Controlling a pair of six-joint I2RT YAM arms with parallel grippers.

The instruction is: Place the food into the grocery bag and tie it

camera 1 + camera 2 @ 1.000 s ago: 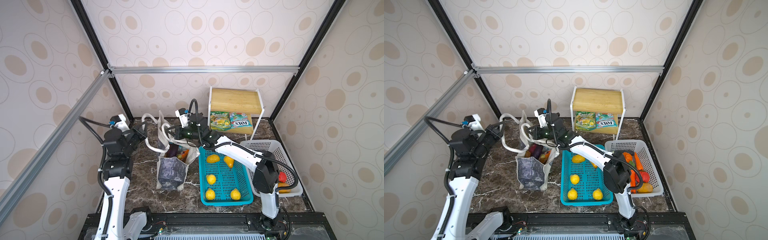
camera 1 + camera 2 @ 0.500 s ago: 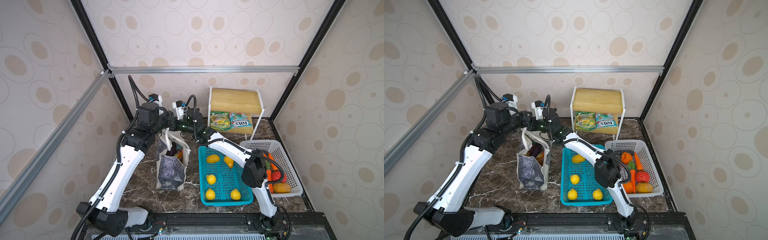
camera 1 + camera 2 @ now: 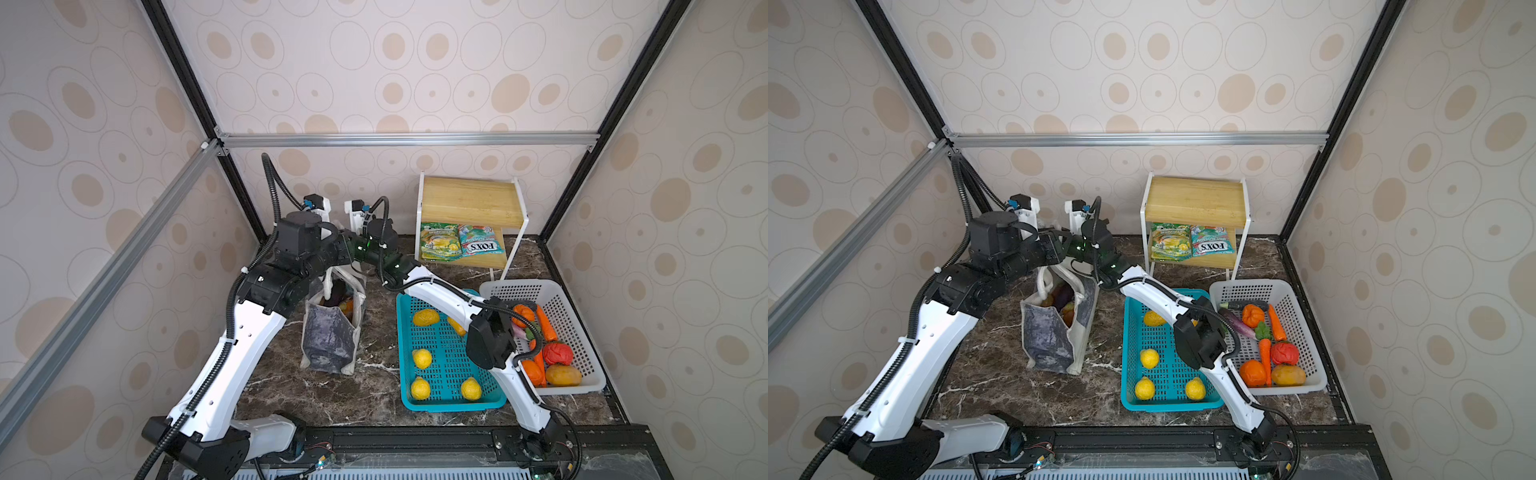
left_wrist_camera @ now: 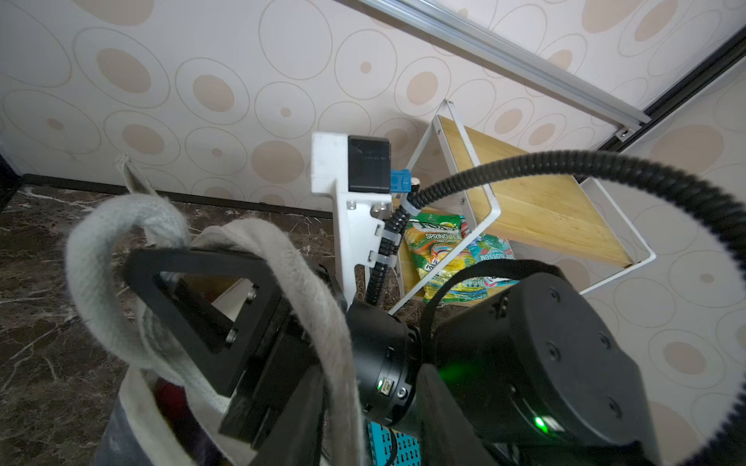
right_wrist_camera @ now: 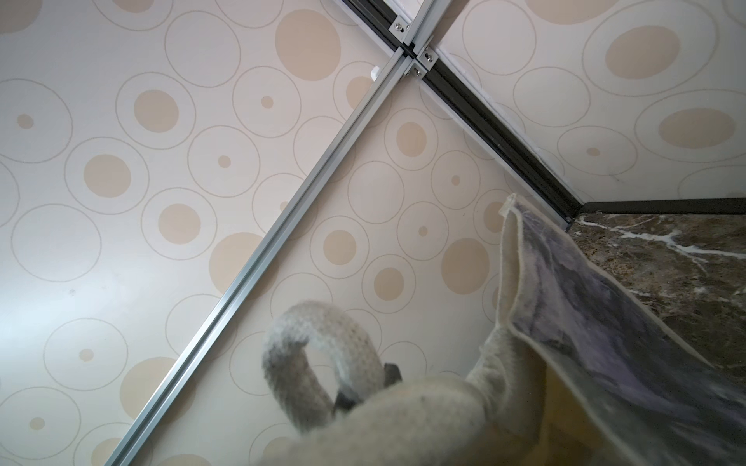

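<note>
Overhead, left gripper (image 3: 338,249) unreadable — right wrist view shows right gripper (image 5: 367,385) pinching strap (image 5: 282,347).

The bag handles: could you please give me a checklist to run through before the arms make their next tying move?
1. The bag stands upright: ok, mouth up.
2. The food is inside: ok, coloured pieces show in the mouth.
3. The right gripper is shut on a handle: ok, the strap curls out from its tips.
4. The left gripper has a grip: not ok, its jaws are open where the two grippers meet above the bag.
5. The knot is finished: not ok; in the left wrist view the handle only loops loosely over the right gripper.
6. The teal basket is clear of the bag: ok, a gap shows in both top views.
</note>
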